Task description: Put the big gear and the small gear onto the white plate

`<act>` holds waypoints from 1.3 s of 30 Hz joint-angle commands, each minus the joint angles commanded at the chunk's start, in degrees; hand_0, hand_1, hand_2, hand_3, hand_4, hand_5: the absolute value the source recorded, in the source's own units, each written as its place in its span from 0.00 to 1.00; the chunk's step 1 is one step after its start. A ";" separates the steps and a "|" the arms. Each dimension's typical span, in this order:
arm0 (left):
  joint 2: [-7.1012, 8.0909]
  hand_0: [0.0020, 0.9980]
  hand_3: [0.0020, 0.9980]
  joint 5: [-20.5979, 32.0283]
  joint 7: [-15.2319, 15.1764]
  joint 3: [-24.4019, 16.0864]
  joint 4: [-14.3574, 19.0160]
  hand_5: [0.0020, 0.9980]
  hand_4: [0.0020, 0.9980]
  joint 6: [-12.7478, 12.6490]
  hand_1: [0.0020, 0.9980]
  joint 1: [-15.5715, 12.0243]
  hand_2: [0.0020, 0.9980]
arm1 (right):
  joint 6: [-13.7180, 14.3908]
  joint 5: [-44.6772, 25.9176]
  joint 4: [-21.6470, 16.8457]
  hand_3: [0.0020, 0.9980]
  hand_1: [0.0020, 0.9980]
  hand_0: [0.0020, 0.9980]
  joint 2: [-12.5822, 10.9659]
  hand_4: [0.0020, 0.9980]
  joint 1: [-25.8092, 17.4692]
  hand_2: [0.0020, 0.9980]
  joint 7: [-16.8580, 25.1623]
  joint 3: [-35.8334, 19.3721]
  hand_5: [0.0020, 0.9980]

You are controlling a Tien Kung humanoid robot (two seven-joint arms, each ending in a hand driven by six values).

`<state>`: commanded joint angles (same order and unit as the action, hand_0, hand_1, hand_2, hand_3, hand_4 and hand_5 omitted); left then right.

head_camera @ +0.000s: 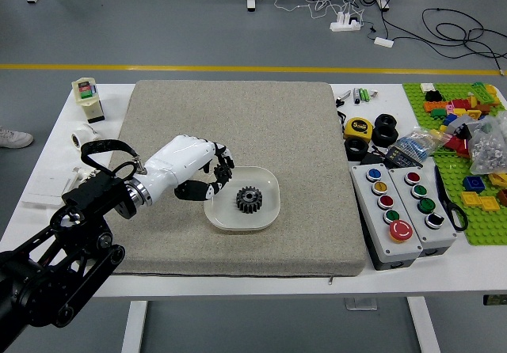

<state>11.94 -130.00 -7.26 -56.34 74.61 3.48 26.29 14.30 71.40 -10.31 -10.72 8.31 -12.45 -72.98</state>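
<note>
Fingers [194, 190] near gear [249, 200] on plate [267, 218]

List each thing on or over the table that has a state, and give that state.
Plate: face up on the mat, one gear in it.
Gear: lying flat, hole up; big or small, I can't tell.
Mat: spread flat.
Left hand: over the plate's left side; whether it holds anything is unclear.
Control boxes: side by side, buttons up.
Red button: pressed or not, unclear.
Plastic bag: filled.
</note>
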 joint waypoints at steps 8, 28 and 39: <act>0.51 0.37 0.61 0.00 -0.12 2.28 -1.01 0.09 0.78 1.99 0.51 -0.12 0.57 | -0.01 -0.01 0.00 0.56 0.67 0.66 -0.01 0.76 -0.21 0.75 0.04 -0.04 0.61; 0.04 0.53 0.82 0.00 1.66 -1.90 -0.45 0.33 1.00 -7.15 0.68 -0.54 0.79 | -0.01 -0.18 0.00 0.56 0.67 0.66 -0.03 0.76 -0.26 0.75 0.08 0.10 0.61; -1.25 0.53 0.66 2.39 5.84 -10.53 -5.61 0.32 0.84 -18.85 0.63 -1.95 0.73 | -0.01 -0.21 0.00 0.56 0.67 0.66 0.00 0.76 -0.11 0.75 0.04 0.14 0.61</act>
<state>10.69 -127.61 -1.42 -66.88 69.00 -15.36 24.35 14.29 71.19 -10.31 -10.72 8.20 -12.42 -72.84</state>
